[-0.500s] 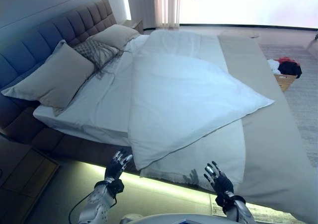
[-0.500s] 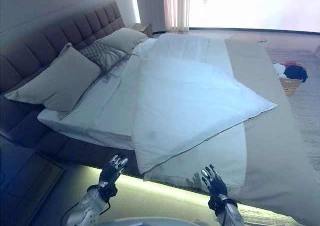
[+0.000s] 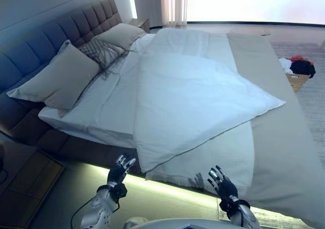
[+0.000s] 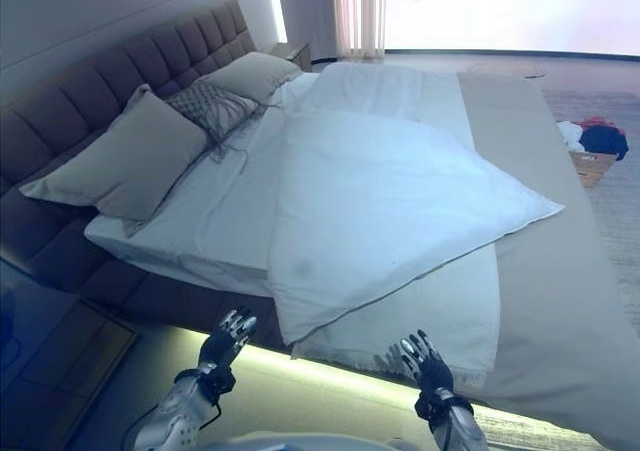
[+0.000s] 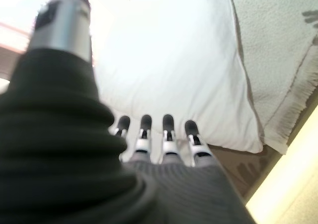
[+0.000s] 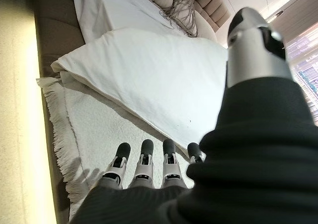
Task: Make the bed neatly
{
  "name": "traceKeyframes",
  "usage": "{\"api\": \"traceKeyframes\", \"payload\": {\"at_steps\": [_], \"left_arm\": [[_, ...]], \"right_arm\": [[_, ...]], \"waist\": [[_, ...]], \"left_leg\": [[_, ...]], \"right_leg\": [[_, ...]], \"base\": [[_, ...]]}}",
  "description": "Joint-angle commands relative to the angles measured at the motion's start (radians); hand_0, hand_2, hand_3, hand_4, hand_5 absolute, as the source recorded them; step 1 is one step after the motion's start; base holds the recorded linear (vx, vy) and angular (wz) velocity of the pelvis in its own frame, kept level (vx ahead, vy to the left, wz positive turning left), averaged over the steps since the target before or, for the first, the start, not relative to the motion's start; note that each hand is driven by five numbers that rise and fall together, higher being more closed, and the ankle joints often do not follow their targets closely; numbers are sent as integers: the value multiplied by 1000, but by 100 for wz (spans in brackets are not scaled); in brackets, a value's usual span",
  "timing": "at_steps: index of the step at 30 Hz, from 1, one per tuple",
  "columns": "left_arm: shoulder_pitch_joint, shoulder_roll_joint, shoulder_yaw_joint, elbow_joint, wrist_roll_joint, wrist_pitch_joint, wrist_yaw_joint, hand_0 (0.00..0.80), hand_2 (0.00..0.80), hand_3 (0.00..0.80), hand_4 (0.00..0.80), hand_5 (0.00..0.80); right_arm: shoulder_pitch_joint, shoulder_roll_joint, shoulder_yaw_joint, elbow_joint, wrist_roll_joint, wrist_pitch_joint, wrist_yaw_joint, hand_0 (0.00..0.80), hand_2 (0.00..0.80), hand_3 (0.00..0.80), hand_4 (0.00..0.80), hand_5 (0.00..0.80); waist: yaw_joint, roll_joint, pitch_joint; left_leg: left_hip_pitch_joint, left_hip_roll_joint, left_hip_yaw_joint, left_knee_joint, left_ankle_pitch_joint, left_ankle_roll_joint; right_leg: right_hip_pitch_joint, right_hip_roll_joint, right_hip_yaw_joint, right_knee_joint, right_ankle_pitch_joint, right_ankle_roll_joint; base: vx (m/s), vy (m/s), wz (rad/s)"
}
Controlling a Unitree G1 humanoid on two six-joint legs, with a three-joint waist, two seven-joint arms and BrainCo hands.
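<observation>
Silver fingers with dark tips stand straight and slightly spread on both hands, which hover empty over the floor just short of the bed's near edge: the left hand [image 3: 120, 170] below the hanging corner of the duvet, the right hand [image 3: 222, 184] in front of a fringed cream blanket [image 3: 223, 155]. That blanket drapes over the bed's side, its fringe hanging just beyond the right fingers [image 6: 142, 160]. On top of it lies the white duvet [image 3: 193, 99], set crooked across the bed [image 3: 284, 153]: one corner droops over the near edge by the left hand, another points toward the foot end on the right, and its near border is creased and uneven. Grey-beige cover shows bare along the foot side. Left of the duvet the white sheet [image 3: 101, 107] is exposed and wrinkled. Against the tufted headboard [image 3: 61, 31] lean a large beige pillow [image 3: 58, 79], a patterned cushion [image 3: 101, 51] and a second beige pillow [image 3: 121, 34]. Beyond the foot end, a box with clothes [image 3: 296, 69] sits on the floor, and curtains [image 3: 173, 5] hang at the far window.
</observation>
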Motion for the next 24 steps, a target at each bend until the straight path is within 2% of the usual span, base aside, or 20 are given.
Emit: {"api": "traceKeyframes", "payload": {"at_steps": [1,3,5,7,10,12,13,15,19,22,24], "left_arm": [[-31,38,48,-80,-9,-43,-45,0,0,0,0,0],[-35,40,41,-87,-15,-36,-51,0,0,0,0,0],[-47,42,24,-80,-17,-46,-66,0,0,0,0,0],[-50,37,16,-63,-4,-57,-80,0,0,0,0,0],[-23,9,28,-55,-14,-82,-82,0,0,0,0,0],[-1,9,36,-82,-16,-70,-91,0,0,0,0,0],[1,13,28,-87,-8,-66,-83,0,0,0,0,0],[-11,22,17,-84,4,-56,-61,0,0,0,0,0],[-31,38,11,-53,10,-47,-55,0,0,0,0,0],[-51,47,5,-23,14,-52,-74,0,0,0,0,0],[-60,53,5,-28,0,-45,-79,0,0,0,0,0]], "right_arm": [[-25,33,-14,-80,10,4,23,0,0,0,0,0],[-23,21,-16,-85,32,7,47,0,0,0,0,0],[-41,7,-10,-79,42,-6,54,0,0,0,0,0],[-73,-2,10,-60,49,-12,35,0,0,0,0,0],[-90,18,14,-37,58,34,35,0,0,0,0,0],[-77,30,15,-35,29,22,52,0,0,0,0,0],[-75,39,15,-34,33,14,48,0,0,0,0,0],[-86,60,18,-35,53,4,18,0,0,0,0,0],[-87,81,29,-61,26,-43,-2,0,0,0,0,0],[-66,67,21,-74,56,-69,-31,0,0,0,0,0],[-43,52,1,-74,67,-67,-25,0,0,0,0,0]], "waist": [[-10,-76,36],[-4,-81,42],[11,-82,54],[32,-78,66],[43,-70,65],[36,-63,58],[36,-60,57],[34,-58,60],[31,-42,73],[16,-18,77],[-3,-7,81]], "left_leg": [[-34,17,12,134,-66,-1],[-59,9,-5,158,-70,-2],[-89,-7,-45,176,-76,0],[-98,-39,-104,194,-100,8],[-100,-71,-112,217,-120,27],[-87,-75,-73,200,-120,44],[-83,-79,-75,190,-117,51],[-78,-88,-86,179,-115,63],[-88,-135,-130,157,-114,114],[-93,-177,-155,151,-120,155],[-92,-195,-158,158,-130,171]], "right_leg": [[96,-16,-100,-368,378,43],[91,-14,-97,-372,383,41],[74,-12,-90,-367,385,40],[53,-10,-70,-362,390,42],[58,-26,-37,-371,403,48],[65,-41,-27,-367,400,53],[59,-50,-24,-349,396,58],[25,-86,-16,-275,399,63],[-82,-151,50,-25,426,56],[-199,-160,136,216,468,36],[-262,-140,160,287,472,20]], "base": [[22,-14,15],[-5,-24,21],[-29,-9,19],[-11,68,7],[63,160,-12],[83,231,-21],[65,229,-1],[54,232,11],[58,287,21],[89,315,44],[133,208,24]]}}
